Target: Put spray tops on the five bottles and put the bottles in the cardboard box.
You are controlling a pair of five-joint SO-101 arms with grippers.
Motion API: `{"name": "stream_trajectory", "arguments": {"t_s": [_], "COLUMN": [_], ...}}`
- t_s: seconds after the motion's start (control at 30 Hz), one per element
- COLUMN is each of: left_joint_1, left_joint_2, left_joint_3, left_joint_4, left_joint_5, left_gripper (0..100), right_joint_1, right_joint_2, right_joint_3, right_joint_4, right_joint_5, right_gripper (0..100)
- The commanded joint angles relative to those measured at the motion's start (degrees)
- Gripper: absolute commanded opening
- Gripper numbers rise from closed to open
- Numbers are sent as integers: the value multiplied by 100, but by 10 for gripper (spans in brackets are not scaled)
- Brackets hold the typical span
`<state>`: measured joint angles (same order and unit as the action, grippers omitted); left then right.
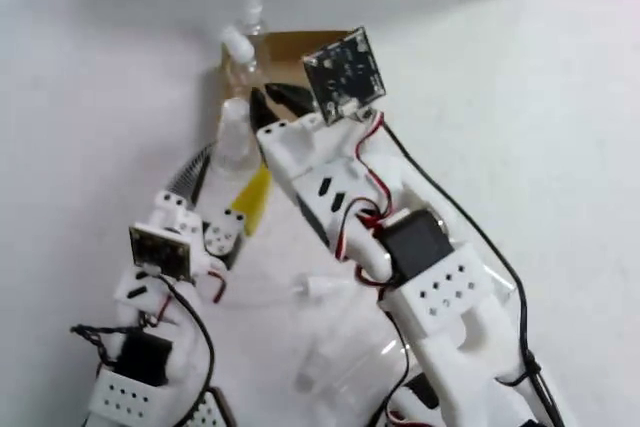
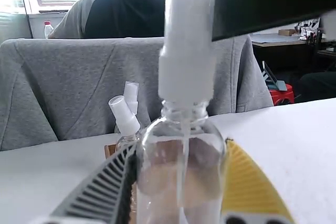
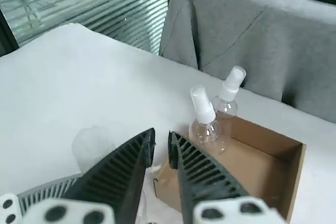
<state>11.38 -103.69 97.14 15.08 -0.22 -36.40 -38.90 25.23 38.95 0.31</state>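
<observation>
Pinching a capped bottle [image 1: 232,137] left of centre is the left gripper [image 1: 225,172]; right gripper [image 1: 270,99], upper centre, sits slightly parted.

Bottle [image 2: 181,177] btm cut off at edge; cardboard box [image 1: 290,47] partly hidden behind right arm [image 1: 330,177].

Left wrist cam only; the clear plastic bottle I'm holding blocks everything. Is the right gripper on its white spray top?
Observer: No. The right gripper is beside the white spray top, fingers a narrow gap apart, gripping nothing.
Operator: Room in the box?
Observer: Yes. Two capped clear bottles stand in one corner of the brown cardboard box; bare floor shows beside them.
Operator: Loose tops?
Observer: One small white piece, likely a top, lies on the white table beside the right arm.
</observation>
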Motion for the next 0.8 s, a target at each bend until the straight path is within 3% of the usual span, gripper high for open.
{"name": "stream_trajectory", "arguments": {"t_s": [0.0,0.23,0.53,0.77], "left_joint_1": [57,40,-347,-356], "left_joint_2": [-110,-110,-101,-92], "left_joint_3": [-18,-18,-114,-1073], "left_joint_4": [-176,-176,-158,1204], "left_joint_5": [26,9,132,501], "left_gripper": [20,20,20,20], "right_joint_1": [-40,321,1024,875], "right_joint_2": [-119,-127,-163,-312], "right_joint_3": [-88,-35,-44,484], "right_joint_4": [-110,75,1481,2299], "right_joint_5": [-9,0,-18,-44], "right_gripper": [15,15,15,15]}}
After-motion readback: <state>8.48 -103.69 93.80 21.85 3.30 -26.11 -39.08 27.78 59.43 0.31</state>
